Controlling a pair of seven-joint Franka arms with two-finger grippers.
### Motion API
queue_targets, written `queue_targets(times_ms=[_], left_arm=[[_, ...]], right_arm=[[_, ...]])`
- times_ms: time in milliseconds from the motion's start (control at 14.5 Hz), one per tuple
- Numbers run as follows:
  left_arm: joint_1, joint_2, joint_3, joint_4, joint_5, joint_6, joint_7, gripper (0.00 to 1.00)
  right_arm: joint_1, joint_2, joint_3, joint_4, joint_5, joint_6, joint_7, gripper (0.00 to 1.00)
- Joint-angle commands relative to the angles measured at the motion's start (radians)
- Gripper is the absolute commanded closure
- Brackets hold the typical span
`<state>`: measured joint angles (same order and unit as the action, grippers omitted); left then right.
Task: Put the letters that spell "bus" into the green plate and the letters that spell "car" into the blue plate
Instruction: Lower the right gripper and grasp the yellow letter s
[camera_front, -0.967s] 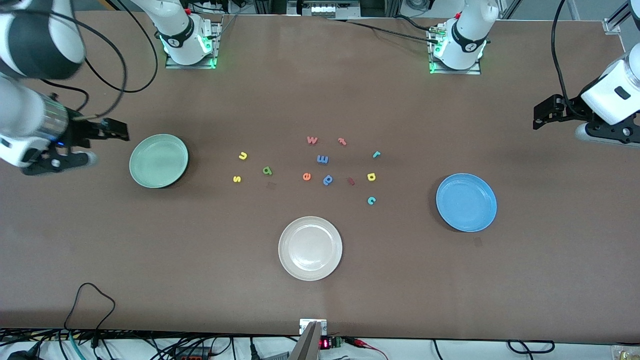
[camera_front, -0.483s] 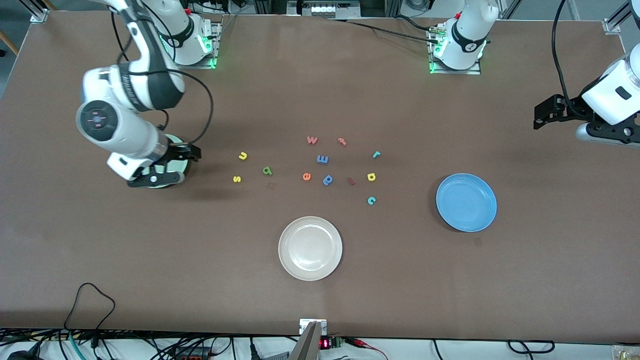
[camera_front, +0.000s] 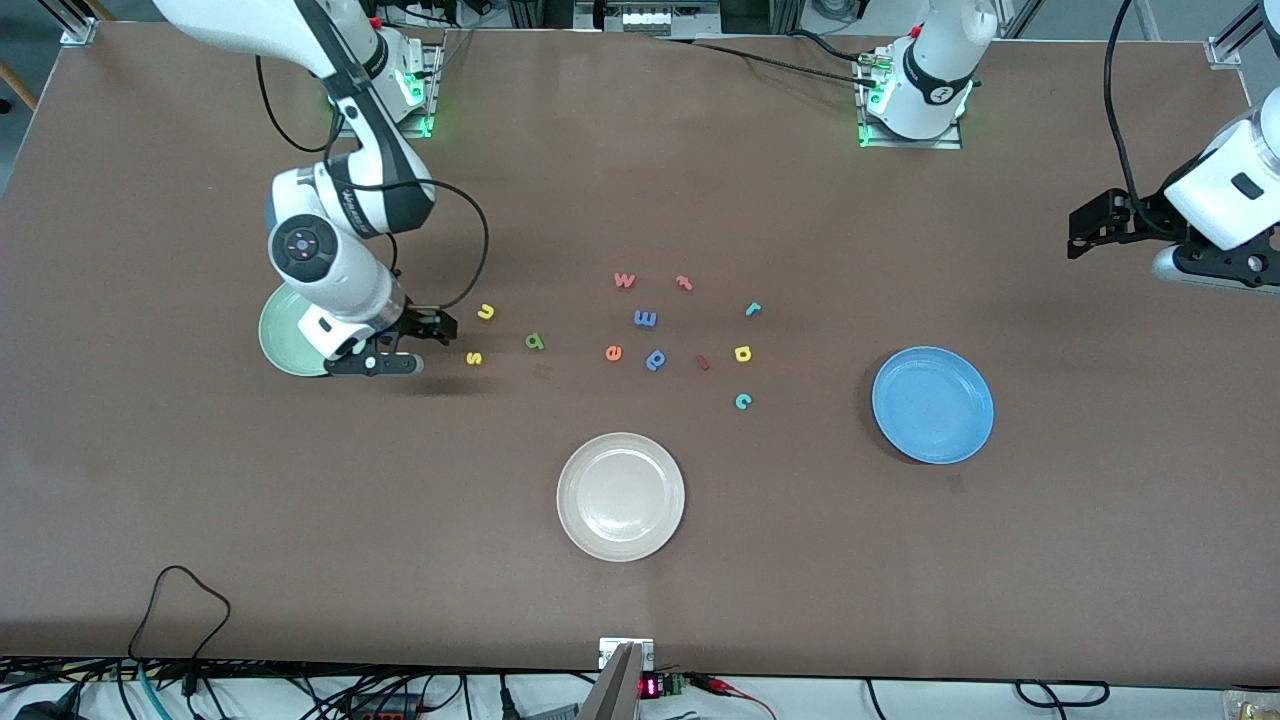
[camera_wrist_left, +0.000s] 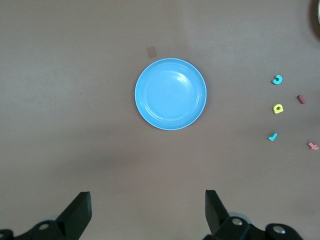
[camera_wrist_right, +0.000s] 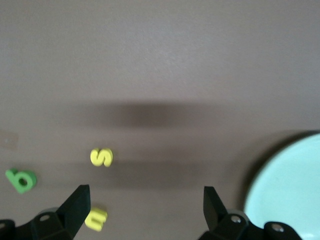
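Observation:
My right gripper hangs open and empty over the table between the green plate and the yellow "u" and "s". Its arm covers part of that plate. The right wrist view shows the "s", the "u" by one finger, the green "b" and the plate's rim. The teal "c", yellow "a" and teal "r" lie near the blue plate. My left gripper waits open, high at its end of the table.
A white plate sits nearest the front camera. Other letters lie mid-table: an orange "w", "t" and "e", a blue "m" and "p", and a dark red piece.
My right arm has swung in from its end of the table, crossed over the green plate and come down beside the "u" and "s". The left arm has not moved.

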<state>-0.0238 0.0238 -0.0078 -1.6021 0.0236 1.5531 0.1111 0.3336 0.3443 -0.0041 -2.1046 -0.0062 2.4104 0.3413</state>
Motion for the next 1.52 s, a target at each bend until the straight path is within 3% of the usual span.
queue_targets(times_ms=[0, 483, 622, 1036, 1450], left_arm=[[0.008, 0.013, 0.0, 0.024, -0.022, -0.018, 0.029, 0.0], [0.007, 0.013, -0.004, 0.025, -0.022, -0.018, 0.025, 0.0], [0.007, 0.013, -0.006, 0.025, -0.022, -0.016, 0.024, 0.0], [0.01, 0.014, -0.006, 0.024, -0.022, -0.016, 0.022, 0.0], [0.013, 0.03, -0.001, 0.022, -0.022, -0.019, 0.018, 0.0]], right_arm=[[0.01, 0.064, -0.007, 0.037, 0.008, 0.055, 0.079, 0.0], [0.061, 0.15, -0.007, 0.124, 0.0, 0.049, 0.053, 0.0], [0.073, 0.163, -0.007, 0.126, -0.005, 0.049, 0.048, 0.04], [0.081, 0.183, -0.007, 0.124, -0.006, 0.049, 0.015, 0.35], [0.091, 0.199, -0.007, 0.123, -0.006, 0.044, 0.012, 0.37]])
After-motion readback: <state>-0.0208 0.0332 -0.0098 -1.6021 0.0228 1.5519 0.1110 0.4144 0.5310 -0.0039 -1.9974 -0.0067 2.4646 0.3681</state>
